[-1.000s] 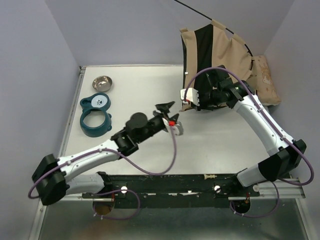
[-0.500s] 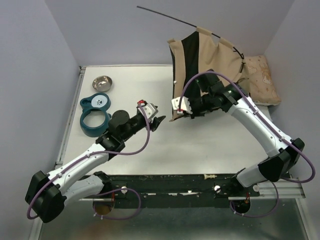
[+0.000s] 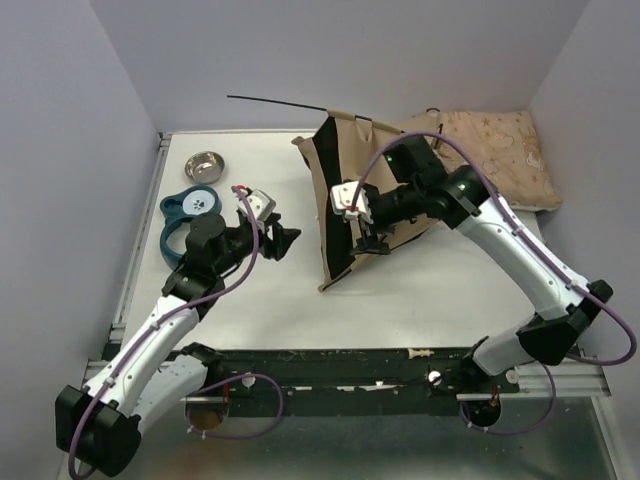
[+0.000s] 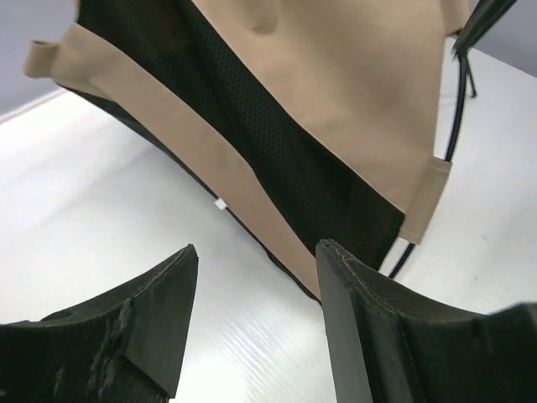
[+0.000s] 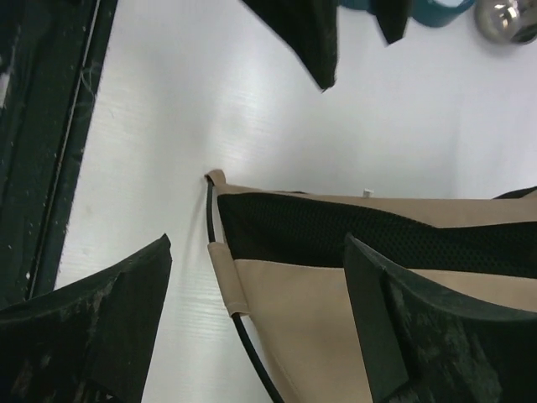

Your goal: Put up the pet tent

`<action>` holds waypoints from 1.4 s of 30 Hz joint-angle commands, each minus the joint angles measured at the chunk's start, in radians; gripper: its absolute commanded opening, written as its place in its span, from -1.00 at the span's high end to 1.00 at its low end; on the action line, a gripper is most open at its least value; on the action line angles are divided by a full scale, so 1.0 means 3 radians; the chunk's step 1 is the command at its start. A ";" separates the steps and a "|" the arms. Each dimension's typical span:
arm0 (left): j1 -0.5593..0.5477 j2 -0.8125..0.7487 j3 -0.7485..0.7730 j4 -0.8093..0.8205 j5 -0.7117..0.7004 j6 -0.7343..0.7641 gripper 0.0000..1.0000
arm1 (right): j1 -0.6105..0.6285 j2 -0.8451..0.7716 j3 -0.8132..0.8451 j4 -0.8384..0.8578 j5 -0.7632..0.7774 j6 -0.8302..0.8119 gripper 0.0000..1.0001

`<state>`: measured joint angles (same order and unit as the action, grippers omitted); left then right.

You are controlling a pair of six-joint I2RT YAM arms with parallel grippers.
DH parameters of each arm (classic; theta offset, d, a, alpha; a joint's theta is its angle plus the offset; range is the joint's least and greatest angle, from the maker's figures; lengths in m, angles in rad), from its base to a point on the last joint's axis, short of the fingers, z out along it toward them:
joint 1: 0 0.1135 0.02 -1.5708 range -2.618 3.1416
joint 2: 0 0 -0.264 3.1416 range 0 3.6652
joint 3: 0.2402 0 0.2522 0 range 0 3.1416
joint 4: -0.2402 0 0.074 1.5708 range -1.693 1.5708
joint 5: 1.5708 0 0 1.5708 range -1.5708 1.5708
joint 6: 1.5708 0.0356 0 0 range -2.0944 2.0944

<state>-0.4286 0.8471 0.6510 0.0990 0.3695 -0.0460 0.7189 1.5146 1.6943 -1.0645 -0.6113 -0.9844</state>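
The pet tent (image 3: 335,235) is seen unpitched ahead of the left gripper (image 4: 256,250) and right gripper (image 5: 256,243) — both spread, empty.

The tent (image 4: 336,75) is matt tan woven cloth with a black mesh panel (image 4: 277,159) of fine holes, and its pole (image 4: 457,109) is thin, smooth and black. The table (image 3: 250,300) is white and smooth with faint ribbing and a dull sheen; the bowl (image 3: 204,165) is shiny metal, the ring (image 3: 190,264) teal plastic, the cushion (image 3: 500,150) soft printed cloth. The fingers (image 4: 151,319) of the left gripper (image 4: 256,246) and right gripper (image 5: 258,239) are matt black, rough and scuffed.
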 commanded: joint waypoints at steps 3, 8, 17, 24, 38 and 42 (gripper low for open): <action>0.0028 0.0137 0.0207 -0.0325 0.0415 -0.0097 -0.45 | -0.0375 -0.0411 0.0095 0.0143 -0.0304 0.0714 -0.84; 0.0028 0.0316 0.0432 -0.0555 0.0359 0.0051 -0.71 | -0.1285 -0.0391 0.0222 -0.0198 -0.0258 0.0756 -0.87; -0.0013 0.0695 0.0792 -0.1256 0.0921 0.0618 -0.61 | -0.1819 -0.0620 -0.0278 -0.0313 -0.0349 0.1000 -0.78; -0.0064 0.0525 0.0545 -0.0847 0.0554 0.0721 -0.58 | -0.1818 -0.0667 -0.0688 0.0286 -0.0365 0.2094 -0.74; -0.0049 0.0771 0.1138 -0.0596 -0.0096 0.0057 -0.68 | -0.1522 -0.1111 -0.1654 0.1635 0.0836 0.4625 -0.59; -0.0039 0.0746 0.1179 -0.0647 -0.0244 -0.0021 -0.69 | -0.1353 -0.0954 -0.1665 0.1861 0.1025 0.4647 -0.55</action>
<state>-0.4461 1.0897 0.9806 -0.0967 0.3683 0.0116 0.2749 1.2026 1.2003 -0.6239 -0.4065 0.3130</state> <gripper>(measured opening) 0.843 0.794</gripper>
